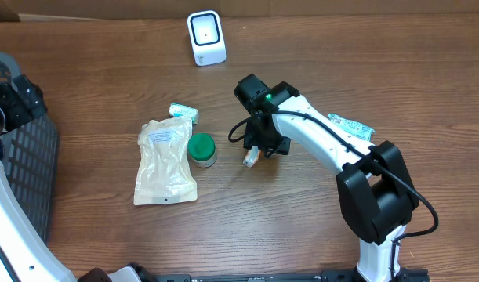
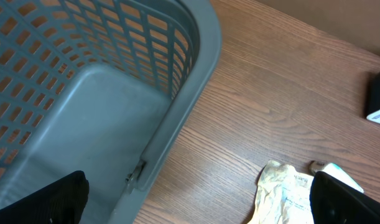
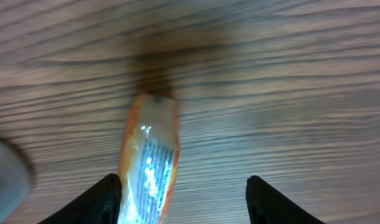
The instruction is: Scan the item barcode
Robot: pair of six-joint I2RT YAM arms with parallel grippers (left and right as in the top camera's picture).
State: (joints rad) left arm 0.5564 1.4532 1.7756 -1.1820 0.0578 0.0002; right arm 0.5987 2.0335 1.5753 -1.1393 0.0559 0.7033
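Note:
The item, a small orange packet with a clear printed face, lies on the wooden table under my right gripper. The packet rests against the left finger. The right finger stands far from it, so the gripper is open and not clamped on it. From overhead, the packet pokes out below the right gripper near the table's middle. The white barcode scanner stands at the back. My left gripper is open with nothing in it, hovering over the basket's edge at the far left.
A grey mesh basket fills the left edge. A tan pouch, a green-lidded jar and a small green-white packet lie left of the right gripper. Another packet lies behind the right arm.

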